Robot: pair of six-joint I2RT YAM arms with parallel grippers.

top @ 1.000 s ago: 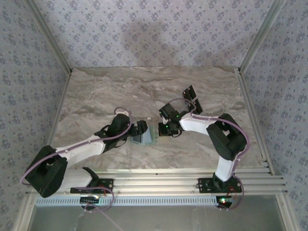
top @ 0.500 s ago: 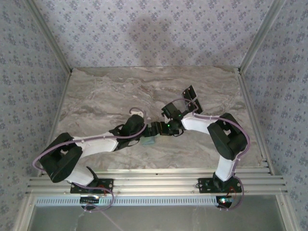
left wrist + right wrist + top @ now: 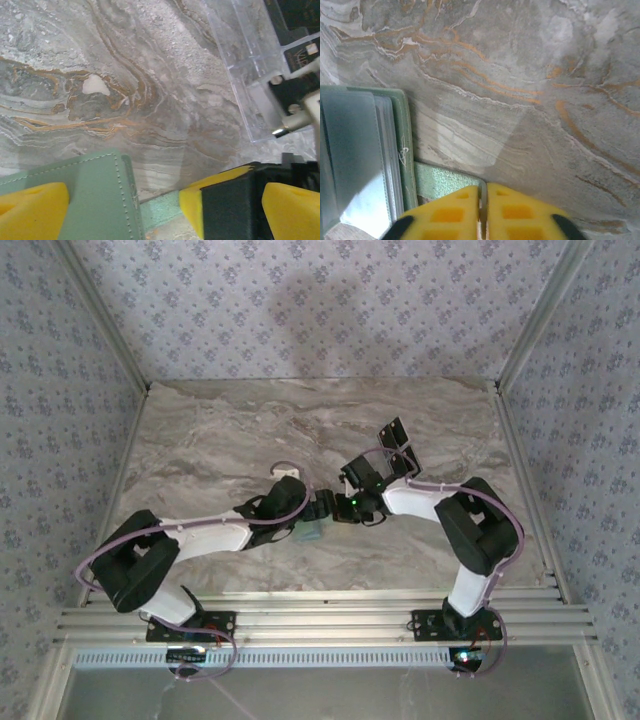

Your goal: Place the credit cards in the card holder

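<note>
**Green card holder is getting a second helper**

Green card holder [image 3: 311, 532] is lying open near the middle of the marble table [image 3: 220, 440], with its clear pockets [image 3: 360, 160] showing. The left gripper [image 3: 160, 215] is reaching in much closer than a moment ago. It is now hanging over the holder with its jaws spread wide, holding nothing. The right gripper [image 3: 482, 212] is sitting at the holder's little tab [image 3: 445, 184] with its yellow fingers nearly pressed together. I cannot tell if it is pinching the tab. I think both are getting ready to keep the holder open for a card. The credit cards [image 3: 399, 447] are waiting in a clear box [image 3: 250, 75] farther back, apart from the holder. The two grippers are crowding each other, nearly touching. Lots of bare table is lying open to the left and at the back, and every table edge is far from the holder
</note>
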